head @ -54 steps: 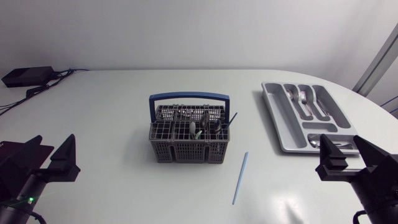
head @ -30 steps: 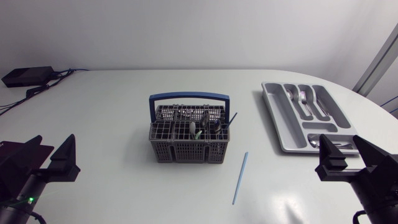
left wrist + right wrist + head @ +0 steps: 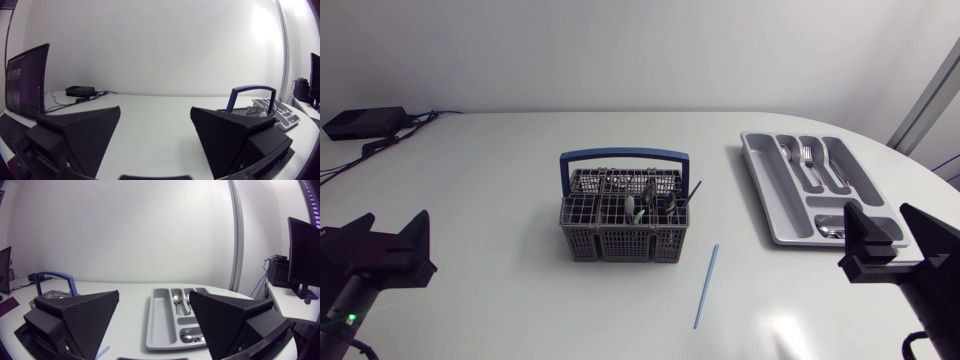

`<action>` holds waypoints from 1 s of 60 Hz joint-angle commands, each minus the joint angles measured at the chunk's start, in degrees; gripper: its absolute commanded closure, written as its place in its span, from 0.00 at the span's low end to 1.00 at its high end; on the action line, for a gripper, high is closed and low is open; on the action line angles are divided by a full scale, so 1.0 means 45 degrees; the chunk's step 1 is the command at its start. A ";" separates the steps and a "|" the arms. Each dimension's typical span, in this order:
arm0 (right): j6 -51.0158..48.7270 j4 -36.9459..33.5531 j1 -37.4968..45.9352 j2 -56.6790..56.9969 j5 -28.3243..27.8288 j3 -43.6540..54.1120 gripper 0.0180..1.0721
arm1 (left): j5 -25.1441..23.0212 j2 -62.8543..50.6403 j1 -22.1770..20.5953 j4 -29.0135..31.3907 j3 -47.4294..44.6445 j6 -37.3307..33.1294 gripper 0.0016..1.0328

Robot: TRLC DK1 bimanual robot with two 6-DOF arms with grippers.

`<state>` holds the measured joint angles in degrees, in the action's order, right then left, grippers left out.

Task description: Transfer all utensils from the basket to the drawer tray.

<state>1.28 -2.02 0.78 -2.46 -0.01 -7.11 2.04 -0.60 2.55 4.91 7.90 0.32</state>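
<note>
Nearest the camera, the left gripper [image 3: 388, 235] was raised at the left edge of the worktop [image 3: 500, 170], its jaws spread wide and holding nothing. Opposite it, at the right edge, the right gripper [image 3: 882, 228] was likewise parted and empty, just in front of the near end of the drawer tray [image 3: 766, 190].

Between the two arms, a slim blue stick [image 3: 706, 286] lay flat on the worktop, near the basket's front right corner but not touching it. Whether it was a chopstick or a straw could not be told.

Behind it, near the middle of the worktop, the grey basket [image 3: 620, 244] stood upright, with a blue handle [image 3: 624, 156] arching over it. Several utensils [image 3: 655, 203] stood in its right-hand compartments, their ends poking above the rim.

Farther back and to the right, the drawer tray lay at an angle. Cutlery [image 3: 810, 165] rested in its long slots, with more in the crosswise slot at its near end.

From this, the transfer seemed to be partway done, with no piece in hand. The right arm looked better placed, since it was closer to both the utensils and the tray. To do the pick well, it should come down from above, clear of the handle's arch, and close on the upper end of one utensil only. It should then lift straight up until the piece clears the grid, and lay it flat in the slot that holds its kind. The utensils stood crowded together, so a neighbouring piece might catch and be dragged up too.
</note>
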 commanded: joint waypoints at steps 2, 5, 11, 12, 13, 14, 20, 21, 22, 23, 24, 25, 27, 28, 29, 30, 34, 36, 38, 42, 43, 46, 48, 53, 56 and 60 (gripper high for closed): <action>-0.0304 -0.0098 -0.0172 -0.0743 -0.0212 -0.0704 0.04 | 0.0034 -0.0745 -0.0234 0.0140 0.0979 0.0476 0.05; -0.0421 -0.0098 -0.0231 -0.1153 -0.0271 -0.0958 0.05 | 0.0034 -0.1448 -0.0253 0.0179 0.1389 0.0672 0.05; -0.0636 -0.0039 -0.0348 -0.2305 -0.0466 -0.1524 0.05 | 0.0054 -0.3030 -0.0234 0.0335 0.2150 0.1121 0.05; -0.0636 -0.0039 -0.0348 -0.2383 -0.0486 -0.1564 0.05 | 0.0054 -0.3089 -0.0234 0.0335 0.2170 0.1141 0.06; -0.0655 -0.0039 -0.0368 -0.2657 -0.0564 -0.1700 0.05 | 0.0054 -0.3499 -0.0214 0.0394 0.2385 0.1277 0.06; -0.0675 -0.0039 -0.0368 -0.2852 -0.0603 -0.1798 0.05 | 0.0054 -0.3773 -0.0234 0.0472 0.2522 0.1297 0.06; -0.0675 -0.0039 -0.0446 -0.3731 -0.0623 -0.2228 0.05 | 0.0054 -0.4827 -0.0312 0.0902 0.3107 0.1726 0.07; -0.0675 -0.0039 -0.0465 -0.3887 -0.0642 -0.2286 0.05 | 0.0054 -0.4945 -0.0331 0.0960 0.3186 0.1766 0.07; -0.0694 -0.0059 -0.0524 -0.4102 -0.0642 -0.2403 0.05 | 0.0054 -0.5335 -0.0410 0.1195 0.3420 0.1922 0.07; -0.0714 -0.0078 -0.0583 -0.4278 -0.0642 -0.2482 0.05 | 0.0054 -0.5374 -0.0410 0.1195 0.3439 0.1941 0.07; -0.0753 -0.0098 -0.0622 -0.4473 -0.0642 -0.2579 0.05 | 0.0093 -0.5804 -0.0546 0.1351 0.3635 0.2058 0.07; -0.0772 -0.0117 -0.0661 -0.4747 -0.0623 -0.2696 0.05 | 0.0171 -0.6077 -0.0605 0.1468 0.3791 0.2098 0.07; -0.0772 -0.0137 -0.0700 -0.5118 -0.0623 -0.2853 0.05 | 0.0249 -0.6488 -0.0703 0.1644 0.4006 0.2156 0.07; -0.0772 -0.0176 -0.0719 -0.5332 -0.0623 -0.2950 0.05 | 0.0308 -0.6722 -0.0742 0.1742 0.4143 0.2215 0.07; -0.0772 -0.0215 -0.0739 -0.5528 -0.0642 -0.3048 0.05 | 0.0327 -0.6859 -0.0781 0.1800 0.4221 0.2254 0.07; -0.0772 -0.0293 -0.0758 -0.5665 -0.0642 -0.3126 0.05 | 0.0366 -0.7015 -0.0800 0.1839 0.4299 0.2254 0.07; -0.0948 -0.0547 -0.0876 -0.6680 -0.0642 -0.3673 0.05 | 0.0620 -0.7679 -0.1074 0.2249 0.4729 0.2254 0.07; -0.1202 -0.0723 -0.0895 -0.7188 -0.0642 -0.3985 0.05 | 0.0835 -0.8030 -0.1308 0.2542 0.5022 0.2254 0.07; -0.1417 -0.0879 -0.0973 -0.7598 -0.0662 -0.4220 0.05 | 0.1030 -0.8343 -0.1523 0.2757 0.5236 0.2234 0.07; -0.1769 -0.1152 -0.1227 -0.8340 -0.0662 -0.4610 0.05 | 0.1226 -0.8870 -0.1874 0.3128 0.5549 0.2000 0.07; -0.1827 -0.1211 -0.1266 -0.8555 -0.0662 -0.4708 0.05 | 0.1226 -0.9085 -0.1953 0.3206 0.5627 0.1902 0.07; -0.2101 -0.1328 -0.1344 -0.9122 -0.0662 -0.4962 0.05 | 0.1226 -0.9437 -0.2070 0.3304 0.5764 0.1687 0.07; -0.2159 -0.1348 -0.1442 -0.9415 -0.0642 -0.5079 0.05 | 0.1226 -0.9593 -0.2206 0.3363 0.5842 0.1609 0.07; -0.2413 -0.1660 -0.1774 -1.0137 -0.0642 -0.5431 0.05 | 0.1206 -0.9964 -0.2636 0.3460 0.5959 0.1355 0.07; -0.2472 -0.2090 -0.2008 -1.0840 -0.0642 -0.5821 0.05 | 0.1186 -1.0472 -0.2831 0.3675 0.6232 0.1121 0.07; -0.2608 -0.2344 -0.2340 -1.1465 -0.0662 -0.6075 0.05 | 0.1128 -1.0902 -0.3007 0.3910 0.6408 0.0867 0.07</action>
<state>-8.91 -10.87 -8.14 -50.54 -2.98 -32.10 7.16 -47.35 -10.02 21.54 34.06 5.96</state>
